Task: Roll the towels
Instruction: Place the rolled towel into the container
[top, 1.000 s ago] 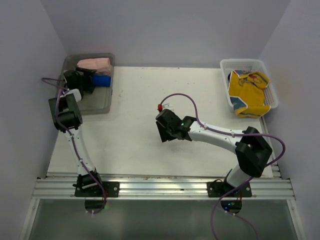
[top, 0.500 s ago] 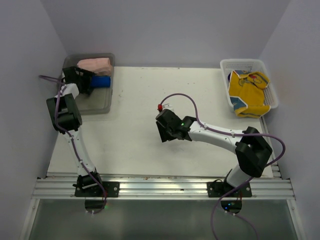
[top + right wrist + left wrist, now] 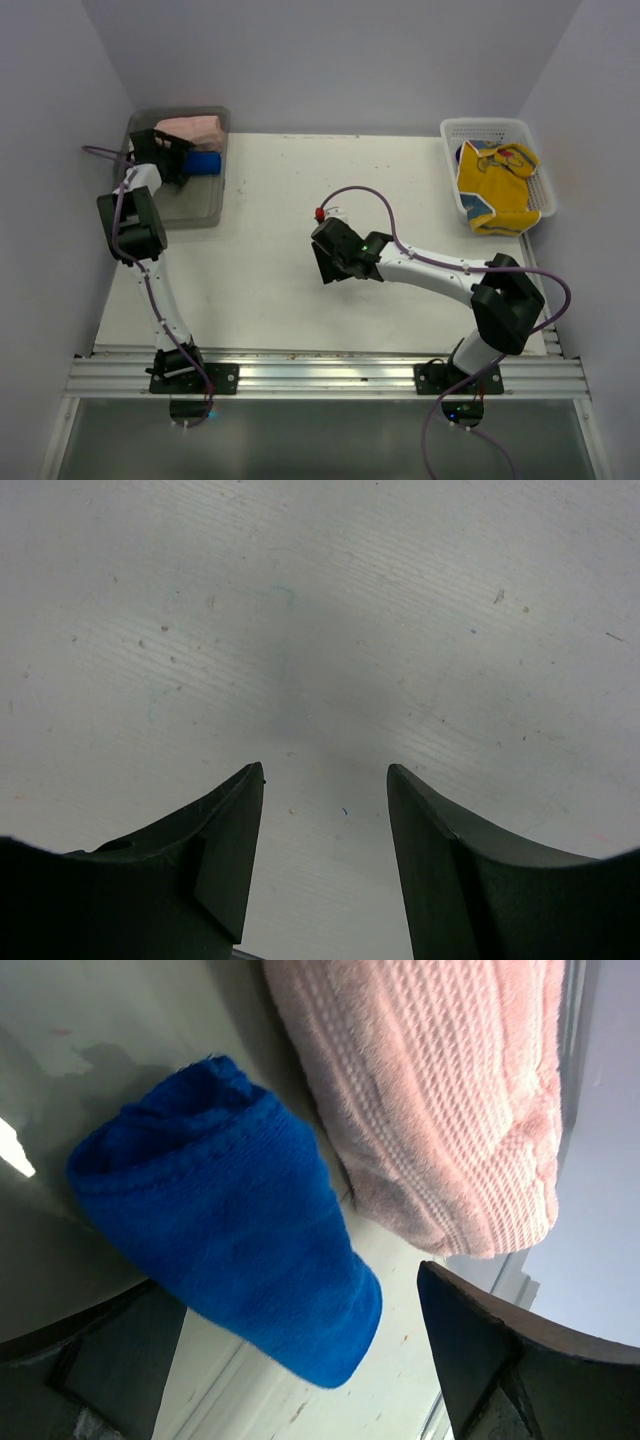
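Observation:
A rolled blue towel lies in the grey bin at the far left, next to a rolled pink towel. My left gripper is over the bin at the blue roll's left end. In the left wrist view its jaws stand open, with the blue roll between them and a gap to the right finger. The pink roll lies just beyond. My right gripper hovers open and empty over the bare table at mid-table.
A white basket at the far right holds a crumpled yellow towel with blue and red markings. Purple walls close in the table at the left, back and right. A red-tipped cable loops above the right arm.
My left wrist has shifted slightly toward the back over the bin. The blue roll has stayed in place. The right arm has not moved.

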